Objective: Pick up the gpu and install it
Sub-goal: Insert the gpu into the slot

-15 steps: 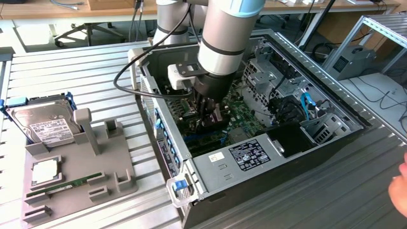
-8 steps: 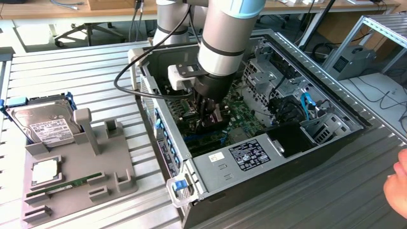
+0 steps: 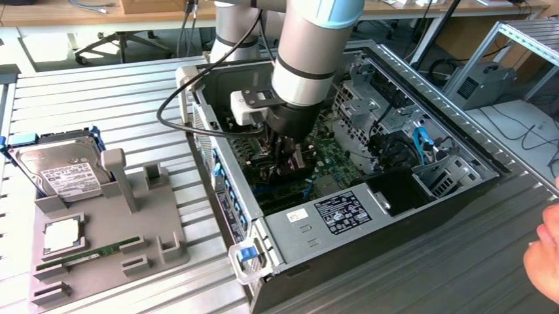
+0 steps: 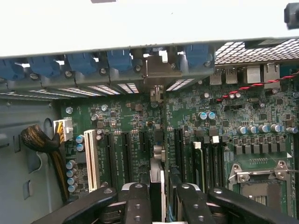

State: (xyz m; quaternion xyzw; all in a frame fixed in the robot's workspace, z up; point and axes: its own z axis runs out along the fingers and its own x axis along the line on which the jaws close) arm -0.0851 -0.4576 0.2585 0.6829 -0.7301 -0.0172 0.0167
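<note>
You have the arm reaching straight down into the open computer case (image 3: 397,216), with the gripper (image 3: 287,157) low over the motherboard (image 3: 336,163). In the wrist view the two black fingers (image 4: 135,205) are clamped on the gpu (image 4: 156,186), which you see edge-on as a thin upright card between them, its far end running toward the silver bracket (image 4: 156,70) at the case's rear slot openings. The card stands in line with the dark expansion slots (image 4: 126,154), with the white slot (image 4: 91,161) off to one side and the memory slots (image 4: 208,158) on the other; you cannot tell from these pictures whether its lower edge is seated. Room is tight: the drive cage (image 3: 376,98) walls the arm in on the exterior view's right, the case's rear wall with its blue latches (image 4: 81,63) stands close ahead of the card, and a braided cable bundle (image 4: 39,140) curls near the board's edge. Outside the case, on the exterior view's left, the grey fixture tray (image 3: 105,229) holds the hard drive (image 3: 57,163) upright and the green memory stick (image 3: 88,254) lying flat. A hand (image 3: 546,255) sits at the exterior view's right edge, well apart from the arm.
</note>
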